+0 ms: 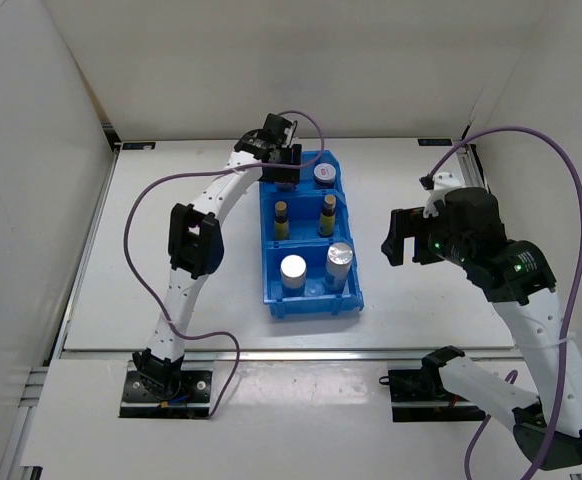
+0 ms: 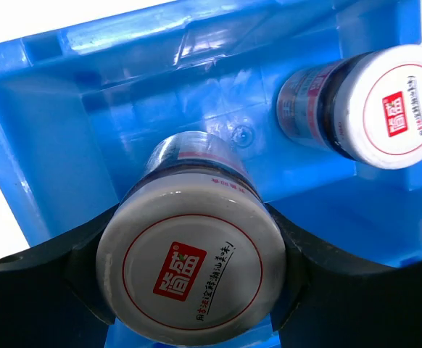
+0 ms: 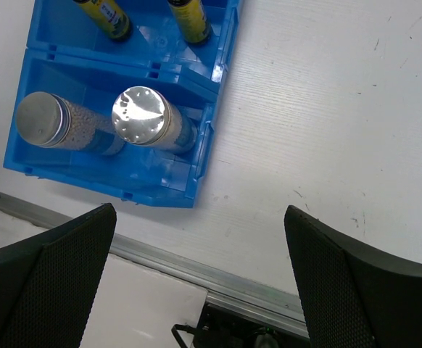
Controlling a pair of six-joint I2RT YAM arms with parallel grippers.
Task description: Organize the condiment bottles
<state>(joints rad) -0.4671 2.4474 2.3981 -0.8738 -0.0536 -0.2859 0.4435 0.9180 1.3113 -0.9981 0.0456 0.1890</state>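
Squat grey-lidded jar (image 2: 193,268) is pinched by the left hand (image 1: 281,165) in the far compartment of the blue plastic bin (image 1: 311,303), beside its twin (image 2: 385,109); only release seems left. Right hand (image 3: 199,217) is spread.

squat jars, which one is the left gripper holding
The jar on the left of the blue bin's far compartment: the left gripper clasps its lid on both sides. The other jar stands free beside it.

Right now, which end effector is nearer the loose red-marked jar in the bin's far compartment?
Left. The left end effector is in that compartment, closed on the twin jar beside the loose jar. The right end effector hangs open off the bin's right side.
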